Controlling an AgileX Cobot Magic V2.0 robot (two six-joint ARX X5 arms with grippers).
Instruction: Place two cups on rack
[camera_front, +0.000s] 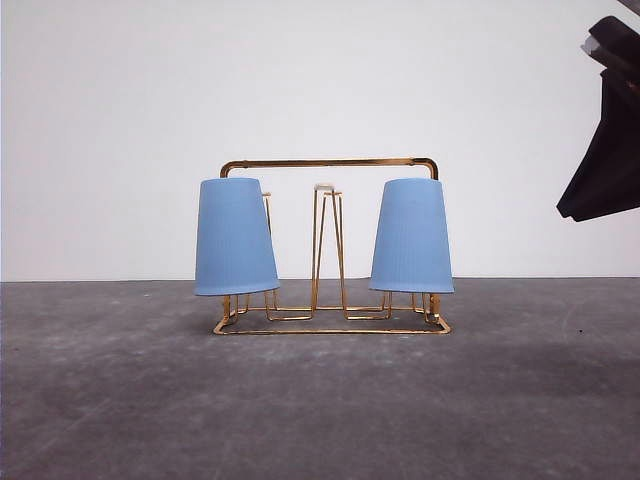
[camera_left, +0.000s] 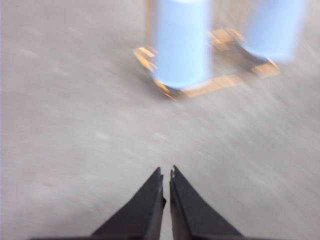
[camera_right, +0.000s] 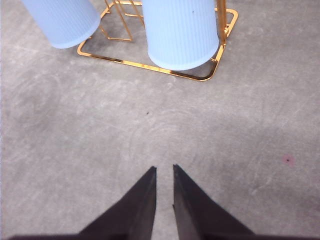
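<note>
Cups, left (camera_front: 236, 238) and right (camera_front: 412, 238), upturned on rack (camera_front: 330, 163), well ahead of both tools. Left tool (camera_left: 166, 174): nearly pressed together, pinching nothing, above table (camera_front: 320, 400). Right tool (camera_right: 164, 170): narrow gap, likewise unladen.

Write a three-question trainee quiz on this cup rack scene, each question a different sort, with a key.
1. True or false: both cups sit mouth-down on the rack.
2. Multiple choice: the left gripper holds: A) a cup, B) the rack, C) nothing.
3. Short answer: what stands between the left cup and the right cup in the front view?

Key
1. True; each cup's wide rim is at the bottom.
2. C; its fingers are nearly together over bare table, and the right gripper is likewise empty.
3. Bare upright prongs with a whitish tip.
</note>
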